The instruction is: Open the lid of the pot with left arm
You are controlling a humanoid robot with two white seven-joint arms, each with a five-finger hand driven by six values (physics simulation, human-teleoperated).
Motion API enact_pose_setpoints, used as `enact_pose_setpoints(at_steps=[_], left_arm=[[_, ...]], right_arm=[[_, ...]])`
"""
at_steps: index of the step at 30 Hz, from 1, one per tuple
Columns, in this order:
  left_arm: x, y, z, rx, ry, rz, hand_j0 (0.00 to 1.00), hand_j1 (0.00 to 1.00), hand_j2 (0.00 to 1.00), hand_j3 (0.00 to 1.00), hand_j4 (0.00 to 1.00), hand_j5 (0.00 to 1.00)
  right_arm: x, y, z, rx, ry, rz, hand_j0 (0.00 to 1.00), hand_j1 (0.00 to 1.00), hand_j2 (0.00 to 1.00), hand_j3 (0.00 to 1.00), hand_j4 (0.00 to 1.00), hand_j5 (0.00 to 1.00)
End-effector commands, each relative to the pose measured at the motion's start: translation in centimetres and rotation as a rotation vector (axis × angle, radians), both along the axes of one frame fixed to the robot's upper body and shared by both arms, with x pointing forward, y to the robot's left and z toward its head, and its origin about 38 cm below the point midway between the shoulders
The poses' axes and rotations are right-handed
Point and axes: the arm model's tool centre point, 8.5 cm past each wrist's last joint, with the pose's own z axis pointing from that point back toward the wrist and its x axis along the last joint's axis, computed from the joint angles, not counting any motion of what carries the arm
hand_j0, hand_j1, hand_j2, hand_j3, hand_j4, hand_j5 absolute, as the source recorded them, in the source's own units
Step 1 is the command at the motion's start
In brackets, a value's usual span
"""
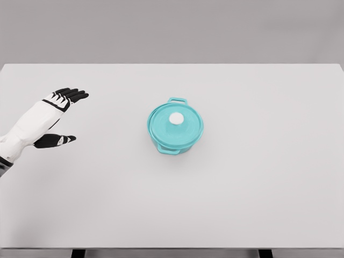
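A plain grey wall backs a wide white worktop (258, 188) that fills most of the head view. Near its middle stands a teal pot (176, 133) with two small side handles, one toward the far edge and one toward the near edge. Its matching lid (185, 129) sits on top, apparently seated a little off-centre, and carries a small white knob (176, 118) at its crown.

The left hand (54, 119) comes in from the picture's left edge and hovers well apart from the pot. Its dark fingers (72, 95) are stretched out and spread, the thumb held apart below them, and it holds nothing. The right arm is out of view.

The lid is not yet off, and the whole reach lies ahead. The knob looks small and rounded, so a pinch that lands off-centre could slip from it. If the fingers come in too low or from the side, they may strike the rim and push the pot across the smooth worktop, since nothing braces it. A lift that is not straight up could drag the lid's edge against the rim and tip or tow the pot with it.
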Motion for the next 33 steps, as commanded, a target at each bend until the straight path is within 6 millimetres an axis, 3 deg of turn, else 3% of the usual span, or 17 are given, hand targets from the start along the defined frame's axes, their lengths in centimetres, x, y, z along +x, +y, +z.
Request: enact_pose_setpoints(at_steps=[1, 6, 9, 13, 16, 18, 23, 27, 33], left_arm=[[0.0, 0.0, 0.0, -0.008, 0.000, 0.001, 1.00, 1.00, 1.00, 1.00, 1.00, 1.00], [0.1, 0.0, 0.1, -0.008, -0.003, 0.000, 1.00, 1.00, 1.00, 1.00, 1.00, 1.00], [0.4, -0.3, 1.3, -0.012, -0.036, -0.012, 1.00, 1.00, 1.00, 1.00, 1.00, 1.00], [1.3, -2.1, 3.4, -0.070, -0.111, -0.037, 1.00, 1.00, 1.00, 1.00, 1.00, 1.00], [1.7, -3.7, 2.7, 0.062, 0.072, -0.161, 1.00, 1.00, 1.00, 1.00, 1.00, 1.00], [2.1, -4.4, 4.7, -0.034, 0.041, -0.226, 1.00, 1.00, 1.00, 1.00, 1.00, 1.00], [3.4, -8.5, 7.6, -0.114, -0.035, -0.350, 1.00, 1.00, 1.00, 1.00, 1.00, 1.00], [4.3, -11.3, 7.5, -0.161, -0.036, -0.402, 1.00, 1.00, 1.00, 1.00, 1.00, 1.00], [4.1, -13.2, 7.0, -0.186, -0.024, -0.440, 1.00, 1.00, 1.00, 1.00, 1.00, 1.00]], right_arm=[[0.0, 0.0, 0.0, 0.000, 0.000, 0.000, 1.00, 1.00, 1.00, 1.00, 1.00, 1.00], [0.0, 0.0, 0.0, 0.000, 0.000, 0.000, 1.00, 1.00, 1.00, 1.00, 1.00, 1.00], [0.0, 0.0, 0.0, 0.000, 0.000, 0.000, 1.00, 1.00, 1.00, 1.00, 1.00, 1.00], [0.0, 0.0, 0.0, 0.000, 0.000, 0.000, 1.00, 1.00, 1.00, 1.00, 1.00, 1.00], [0.0, 0.0, 0.0, 0.000, 0.000, 0.000, 1.00, 1.00, 1.00, 1.00, 1.00, 1.00], [0.0, 0.0, 0.0, 0.000, 0.000, 0.000, 1.00, 1.00, 1.00, 1.00, 1.00, 1.00], [0.0, 0.0, 0.0, 0.000, 0.000, 0.000, 1.00, 1.00, 1.00, 1.00, 1.00, 1.00], [0.0, 0.0, 0.0, 0.000, 0.000, 0.000, 1.00, 1.00, 1.00, 1.00, 1.00, 1.00], [0.0, 0.0, 0.0, 0.000, 0.000, 0.000, 1.00, 1.00, 1.00, 1.00, 1.00, 1.00]])
